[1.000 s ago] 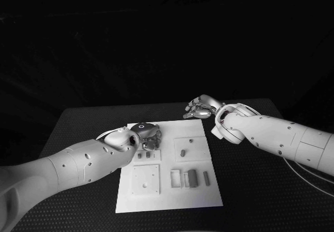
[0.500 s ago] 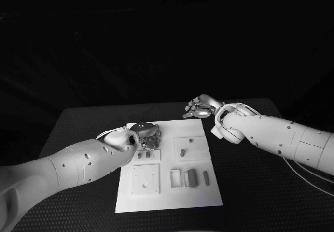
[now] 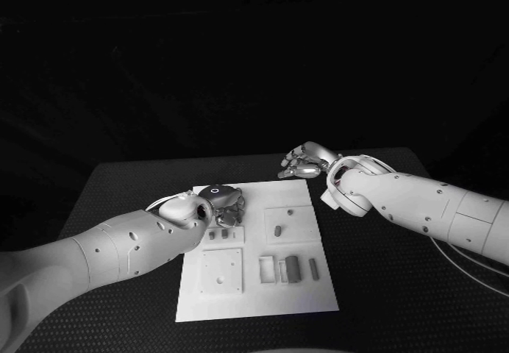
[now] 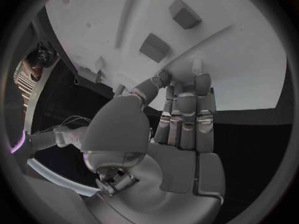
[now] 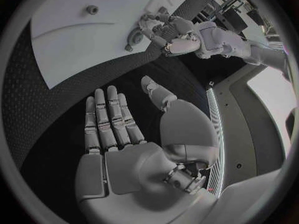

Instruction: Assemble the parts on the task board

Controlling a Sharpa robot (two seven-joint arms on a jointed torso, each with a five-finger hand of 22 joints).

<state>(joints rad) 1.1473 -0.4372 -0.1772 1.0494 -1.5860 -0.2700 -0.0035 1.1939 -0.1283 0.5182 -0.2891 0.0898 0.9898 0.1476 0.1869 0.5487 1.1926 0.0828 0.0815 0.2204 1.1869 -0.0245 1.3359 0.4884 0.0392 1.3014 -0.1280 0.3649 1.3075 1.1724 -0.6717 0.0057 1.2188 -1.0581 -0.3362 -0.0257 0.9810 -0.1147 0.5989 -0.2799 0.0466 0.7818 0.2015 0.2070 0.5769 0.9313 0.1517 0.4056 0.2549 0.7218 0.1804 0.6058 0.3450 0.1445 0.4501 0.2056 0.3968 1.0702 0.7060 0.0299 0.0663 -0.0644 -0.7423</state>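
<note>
The white task board [image 3: 254,294] lies in the middle of the black table. Small grey parts [image 3: 278,231] stand on it in raised squares, and longer pieces [image 3: 293,271] lie near its right side. My left hand [image 3: 221,206] is at the board's far left corner, its fingertips [image 4: 187,84] down on the board [image 4: 249,59] next to a small upright peg [image 4: 197,66]. Its thumb bends in against the nearest finger, and whether anything is pinched there is hidden. My right hand [image 3: 302,163] hovers past the far right corner over the table, fingers [image 5: 109,119] straight and holding nothing.
A square plate [image 3: 222,272] with holes sits at the board's near left. In the right wrist view the left hand [image 5: 171,35] is on the board's edge [image 5: 74,55] with a peg [image 5: 129,48] beside it. Black matting [image 3: 127,191] surrounds the board.
My right hand has stayed in place. The left hand has stayed at the far left corner.
</note>
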